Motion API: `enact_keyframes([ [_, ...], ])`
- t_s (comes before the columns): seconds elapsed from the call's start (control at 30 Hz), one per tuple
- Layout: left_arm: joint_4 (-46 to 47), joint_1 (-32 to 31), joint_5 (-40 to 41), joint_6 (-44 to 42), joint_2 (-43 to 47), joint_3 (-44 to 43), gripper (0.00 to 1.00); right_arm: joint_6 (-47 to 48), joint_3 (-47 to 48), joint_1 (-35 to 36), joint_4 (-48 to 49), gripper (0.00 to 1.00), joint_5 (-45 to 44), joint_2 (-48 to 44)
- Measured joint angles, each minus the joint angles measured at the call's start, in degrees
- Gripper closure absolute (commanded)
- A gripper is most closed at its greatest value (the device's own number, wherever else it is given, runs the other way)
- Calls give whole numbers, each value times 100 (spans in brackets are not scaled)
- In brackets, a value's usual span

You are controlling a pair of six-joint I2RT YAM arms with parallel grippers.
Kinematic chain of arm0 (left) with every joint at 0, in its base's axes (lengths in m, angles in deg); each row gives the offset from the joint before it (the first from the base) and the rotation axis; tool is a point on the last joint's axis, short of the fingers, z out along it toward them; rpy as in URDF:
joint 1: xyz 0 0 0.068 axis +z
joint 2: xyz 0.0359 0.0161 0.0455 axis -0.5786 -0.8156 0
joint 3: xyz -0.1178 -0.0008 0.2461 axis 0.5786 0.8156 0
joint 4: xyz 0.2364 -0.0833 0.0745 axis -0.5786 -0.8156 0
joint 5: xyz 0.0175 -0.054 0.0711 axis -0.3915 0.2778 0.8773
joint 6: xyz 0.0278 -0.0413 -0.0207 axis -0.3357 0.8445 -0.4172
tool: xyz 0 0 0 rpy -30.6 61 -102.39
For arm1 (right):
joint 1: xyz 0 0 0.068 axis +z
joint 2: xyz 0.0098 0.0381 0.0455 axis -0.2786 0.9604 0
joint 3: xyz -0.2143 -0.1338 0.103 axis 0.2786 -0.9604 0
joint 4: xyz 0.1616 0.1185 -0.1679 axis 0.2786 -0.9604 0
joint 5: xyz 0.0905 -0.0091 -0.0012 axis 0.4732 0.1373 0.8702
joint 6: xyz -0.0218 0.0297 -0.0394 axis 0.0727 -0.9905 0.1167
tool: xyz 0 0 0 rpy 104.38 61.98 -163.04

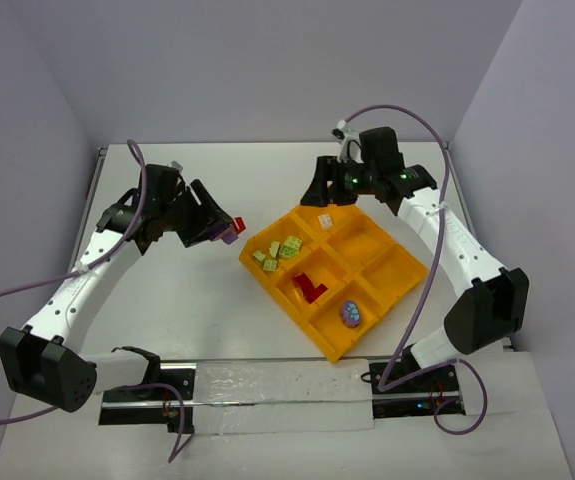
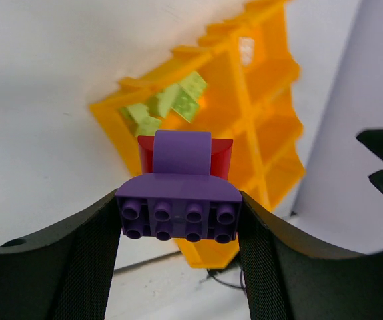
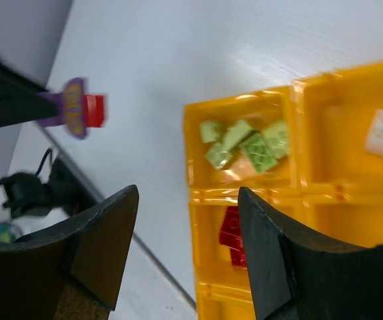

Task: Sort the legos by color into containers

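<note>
Black-and-white left arm (image 1: 77,280) and right arm (image 1: 457,250), bolted at the near edge of a white desk (image 1: 217,330).

Just beyond, mid-desk: an orange-yellow tray (image 1: 329,347), set cornerwise and split by raised walls into containers.
- Nearest container: one rounded purple-blue piece (image 1: 350,314) (too small to make out any studs).
- Next container back along the left-hand row: two red legos (image 1: 309,287), lying against each other.
- Behind that: a loose heap of yellow-green legos (image 1: 279,250), some tilted against each other.
- At the tray's far corner: a small white piece (image 1: 325,220), alone in its container.

Left of the tray and apart from it, held clear of the desk: a clump of legos (image 2: 178,213), pinched in the left jaws. Closest to the wrist camera, a wide purple brick with two rows of studs, pressed at both ends by the black fingers (image 2: 78,267). Stacked behind it, a red brick and a rounded purple piece.

Farthest back: the right arm, bent down toward the tray's far corner. Right jaws spread, nothing between them, hanging near the containers with the yellow-green heap and the white piece.
</note>
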Motion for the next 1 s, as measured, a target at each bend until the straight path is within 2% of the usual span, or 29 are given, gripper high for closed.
enact_keyframes([
  [0.2, 990, 393, -1404, 11, 274, 635, 100, 422, 584, 783, -34, 34, 445, 404],
  [0.4, 1844, 599, -2675, 58, 400, 1047, 100, 828, 585, 938, -113, 35, 747, 665],
  [0.5, 1967, 640, -3015, 23, 399, 1112, 100, 1264, 558, 1022, -94, 38, 608, 621],
  [0.57, 1996, 671, -3161, -38, 399, 1127, 100, 1675, 351, 1134, 94, 36, 569, 501],
  [0.77, 2005, 779, -3482, -275, 397, 1130, 100, 3079, -1212, 1646, 1074, 30, 259, -454],
  [1.0, 2028, 810, -3822, -430, 392, 1194, 100, 3954, -1360, 1712, 1569, 30, 322, -600],
])
